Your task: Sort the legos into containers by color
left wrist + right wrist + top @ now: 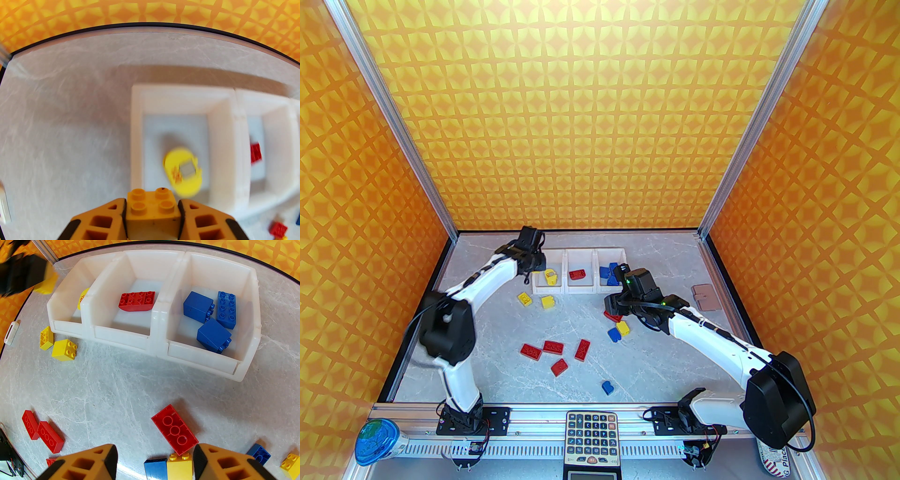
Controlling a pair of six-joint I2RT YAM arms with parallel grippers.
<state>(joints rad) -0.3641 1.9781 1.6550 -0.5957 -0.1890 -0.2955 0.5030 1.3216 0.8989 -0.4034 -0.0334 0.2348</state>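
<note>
Three joined white bins point(580, 288) stand at the back. My left gripper point(152, 208) is shut on a yellow lego point(151, 205), hovering at the left bin's point(137, 131) left side; a rounded yellow piece point(183, 171) lies inside. The middle bin holds a red lego point(137, 301), the right bin three blue legos point(211, 315). My right gripper point(154, 458) is open low over the table, with a blue lego point(155, 469) and a yellow lego point(179, 464) between its fingers and an upturned red lego point(174, 432) just ahead. Loose red legos point(553, 347), yellow legos point(547, 302) and a blue lego point(607, 387) lie scattered.
A pinkish-brown pad point(707, 298) lies at the right of the table. A small white device point(11, 332) sits left of the bins. A calculator point(590, 438) and a blue-lidded cup point(375, 443) rest on the near rail.
</note>
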